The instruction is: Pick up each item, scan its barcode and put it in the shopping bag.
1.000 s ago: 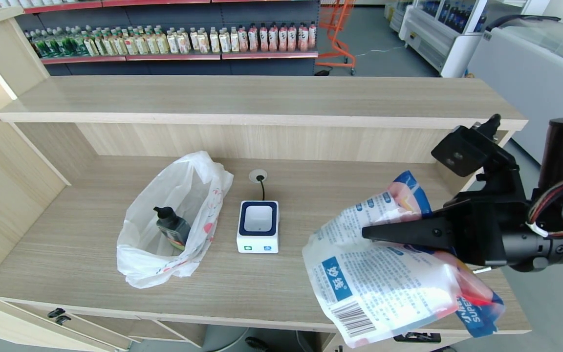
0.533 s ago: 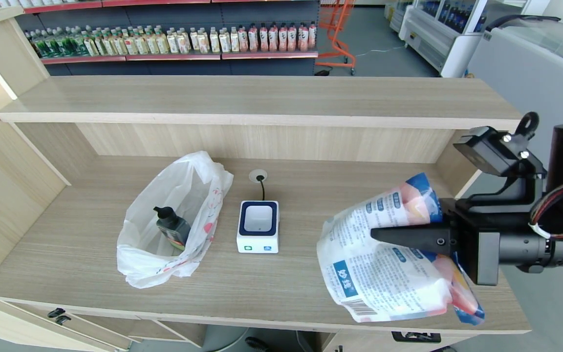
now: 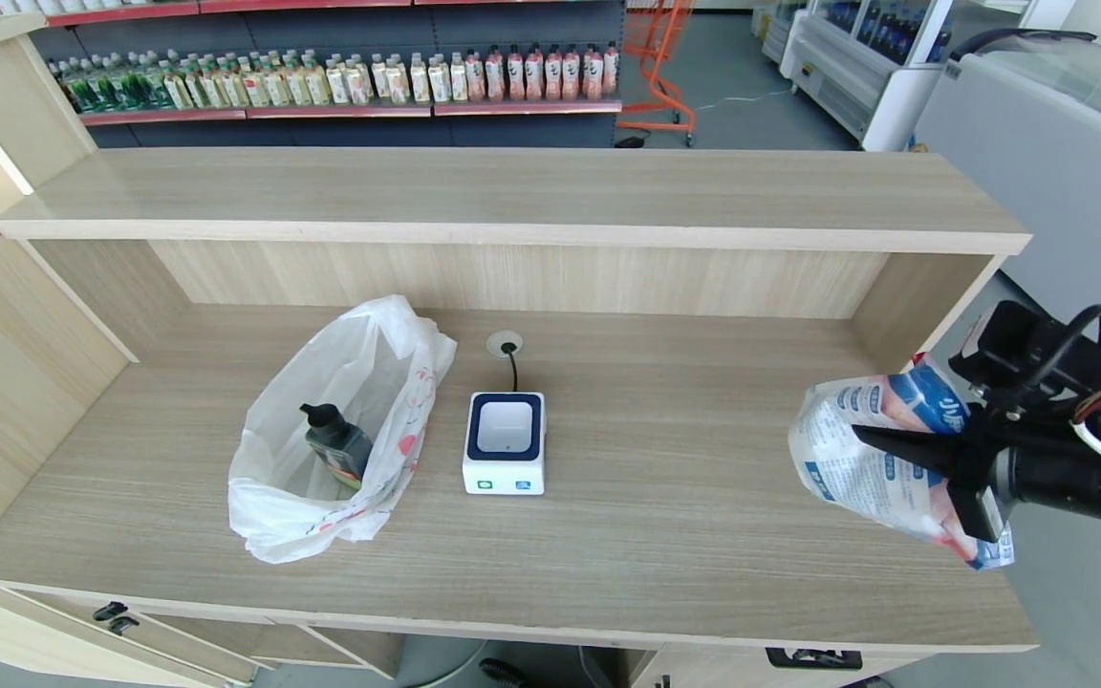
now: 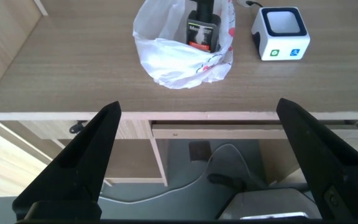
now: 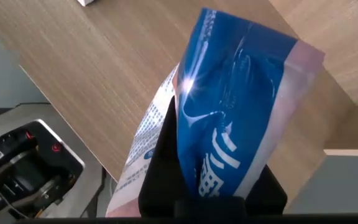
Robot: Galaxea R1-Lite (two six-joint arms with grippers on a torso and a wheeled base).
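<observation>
The right gripper (image 3: 871, 441), fingers clamped on a blue-and-white plastic pouch (image 3: 847, 478), holds it over the tabletop's (image 3: 703, 535) right edge, seemingly ready for the white box scanner (image 3: 504, 441); the left gripper's (image 4: 194, 162) fingers hang open.

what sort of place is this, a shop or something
Most likely a small shop's checkout, possibly a mock-up: a wooden counter with a barcode scanner and a plastic shopping bag beside it, shelved drink bottles behind, and glass-topped freezers at the far right.
</observation>
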